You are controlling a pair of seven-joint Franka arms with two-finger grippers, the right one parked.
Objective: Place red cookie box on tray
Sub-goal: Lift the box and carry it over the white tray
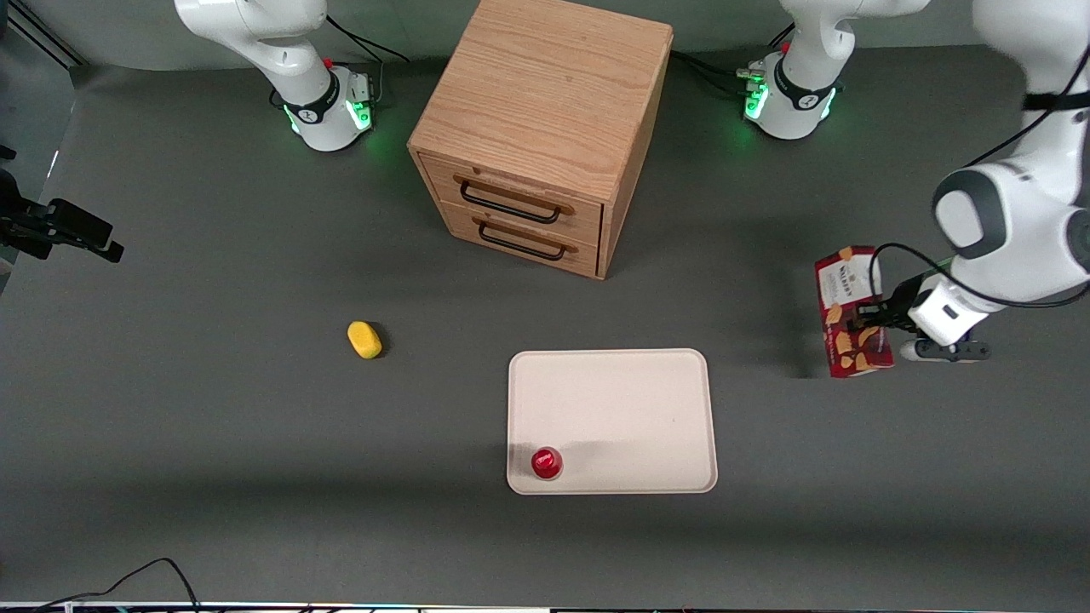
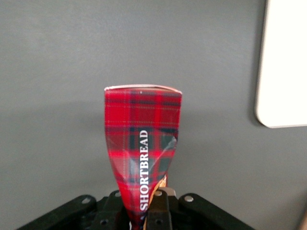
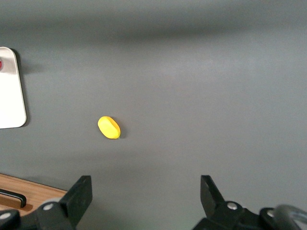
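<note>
Dark grey matte table [image 1: 213, 426], even overhead light, soft shadows. A light oak cabinet [image 1: 545, 119] stands farther from the front camera, with two drawers and black bar handles, turned slightly off square. A black cable [image 1: 162, 572] loops at the near edge. My gripper [image 1: 864, 317], clamped on the red cookie box [image 1: 839, 281], is at the working arm's end of the table.
</note>
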